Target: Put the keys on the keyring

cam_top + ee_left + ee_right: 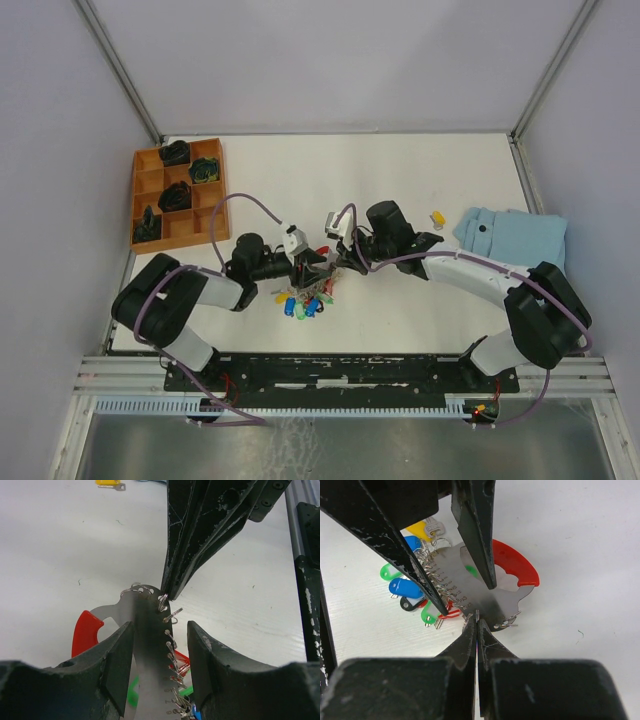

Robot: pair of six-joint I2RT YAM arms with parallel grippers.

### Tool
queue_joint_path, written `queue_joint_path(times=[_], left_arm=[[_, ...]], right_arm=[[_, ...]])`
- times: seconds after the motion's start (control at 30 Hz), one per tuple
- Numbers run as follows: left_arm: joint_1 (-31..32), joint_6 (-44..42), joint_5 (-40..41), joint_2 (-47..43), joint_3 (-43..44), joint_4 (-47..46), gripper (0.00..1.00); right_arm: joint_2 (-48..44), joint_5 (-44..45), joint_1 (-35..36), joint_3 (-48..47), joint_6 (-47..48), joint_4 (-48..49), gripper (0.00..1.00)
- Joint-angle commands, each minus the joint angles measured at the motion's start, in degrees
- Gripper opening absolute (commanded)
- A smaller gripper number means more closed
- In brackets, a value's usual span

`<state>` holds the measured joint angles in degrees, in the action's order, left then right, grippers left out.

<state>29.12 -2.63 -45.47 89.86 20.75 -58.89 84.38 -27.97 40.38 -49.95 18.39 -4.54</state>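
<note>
Progress looks late, as far as the views allow a judgement. The keyring (462,577), a flat grey plate with a red grip and a row of small split rings down one edge, stands on edge near the middle of the table (400,170), between the two arms.

The right gripper (477,622) has its fingers pressed together on one of the small rings at the end of the keyring. The left gripper (160,630) straddles the plate with its fingers apart, one on each side. Whether they actually pinch it cannot be told.

The keys (404,587), with blue, green, yellow and red tags, lie heaped on the table just beside the plate, at about 6 o'clock of it in the top view. Some touch the row of rings, and most seem to be threaded on. One yellow key (437,216) lies well apart at about 2 o'clock, plainly not yet on.

Further out, an orange tray (135,200) sits at 10 o'clock and a blue cloth (515,238) at 3 o'clock.

Little of the threading probably remains beyond fetching the stray key.
</note>
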Motion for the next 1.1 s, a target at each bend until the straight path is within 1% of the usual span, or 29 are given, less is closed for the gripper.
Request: queue_joint_path(times=[0.0, 0.17, 0.27, 0.53, 0.8, 0.87, 0.9, 0.97, 1.0, 1.07], left_arm=[[0.27, -4.13, -4.66, 1.47, 3.19, -2.89, 0.53], [0.26, -3.95, -5.96, 2.43, 4.02, -2.7, 0.5], [0.28, -4.3, -6.81, 2.8, 4.72, -1.87, 0.45], [0.27, -3.85, -9.4, 3.56, 5.97, -0.79, 0.28], [0.23, -3.94, -9.93, 3.37, 6.34, 0.18, 0.05], [0.23, -3.68, -9.0, 2.87, 6.0, 0.02, 0.03], [0.3, -3.39, -8.37, 2.61, 5.74, -0.13, 0.03], [0.23, -3.08, -7.07, 2.01, 5.28, -0.09, 0.03], [0.25, -3.01, -6.46, 1.68, 5.06, -0.1, 0.03], [0.24, -2.54, -5.05, 1.23, 4.62, -0.13, 0.03]], right_arm=[[-1.26, -2.76, -0.15, -2.96, 1.63, 1.39, 0.01], [-0.48, -4.44, -0.13, -3.58, 2.46, 0.68, 0.01], [-0.22, -5.26, -0.17, -3.83, 2.78, 0.18, 0.01], [0.33, -6.96, -0.15, -4.62, 3.73, -1.29, 0.01], [-0.02, -6.16, -0.14, -5.07, 3.49, -2.22, 0.01], [-0.79, -4.87, -0.19, -4.79, 2.92, -2.17, 0.01], [-1.35, -4.18, -0.15, -4.54, 2.48, -1.93, 0.03], [-2.73, -1.49, -0.14, -3.77, 1.15, -1.36, 0.16], [-3.53, -0.05, -0.18, -3.28, 0.46, -1.32, 0.21], [-5.1, 2.51, -0.19, -2.47, -0.71, -1.6, 0.26]])
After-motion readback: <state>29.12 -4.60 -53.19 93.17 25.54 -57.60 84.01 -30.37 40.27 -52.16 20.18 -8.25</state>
